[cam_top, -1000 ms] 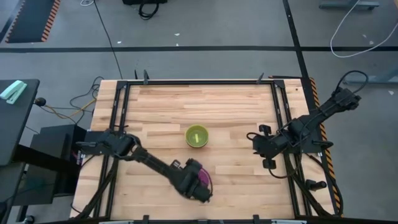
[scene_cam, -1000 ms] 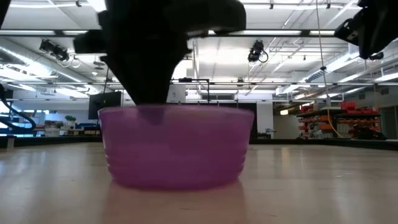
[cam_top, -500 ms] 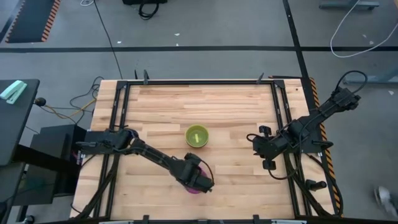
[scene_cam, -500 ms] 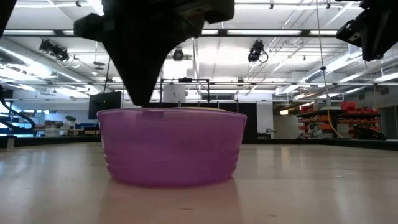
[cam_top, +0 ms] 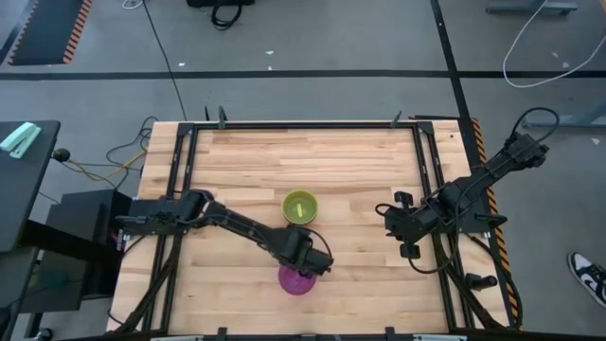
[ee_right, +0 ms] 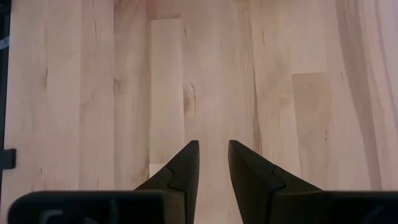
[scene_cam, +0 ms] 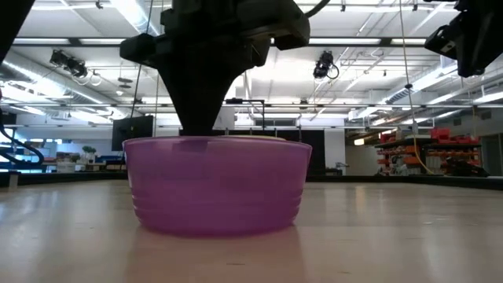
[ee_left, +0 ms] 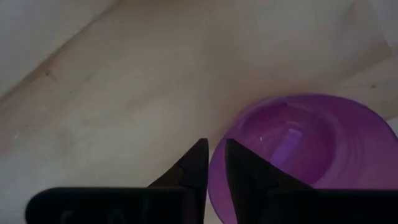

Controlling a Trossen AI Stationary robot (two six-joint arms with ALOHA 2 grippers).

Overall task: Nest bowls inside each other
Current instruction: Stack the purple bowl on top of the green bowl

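A purple bowl stands upright on its base near the table's near edge; it fills the low view and shows in the left wrist view. A green bowl rests on its base at mid-table. My left gripper is at the purple bowl's far rim, slightly open. My right gripper hovers over bare wood at the table's right side, fingers a narrow gap apart, holding nothing. My left gripper has the purple bowl's far rim between its two slightly open fingers, one finger inside the bowl and one outside. The fingers come from above, pointing almost straight down. The bowl stands level with its base on the table.
The wooden table top has a black metal frame round it. Bare wood lies between the green bowl and my right gripper and across the far half. A person's shoe shows on the floor off the right side.
My left gripper has moved from over the purple bowl toward the far edge and a little to the right, its wrist turning, so the bowl now shows on its near side. The bowl has stayed on the table, shifting only slightly.
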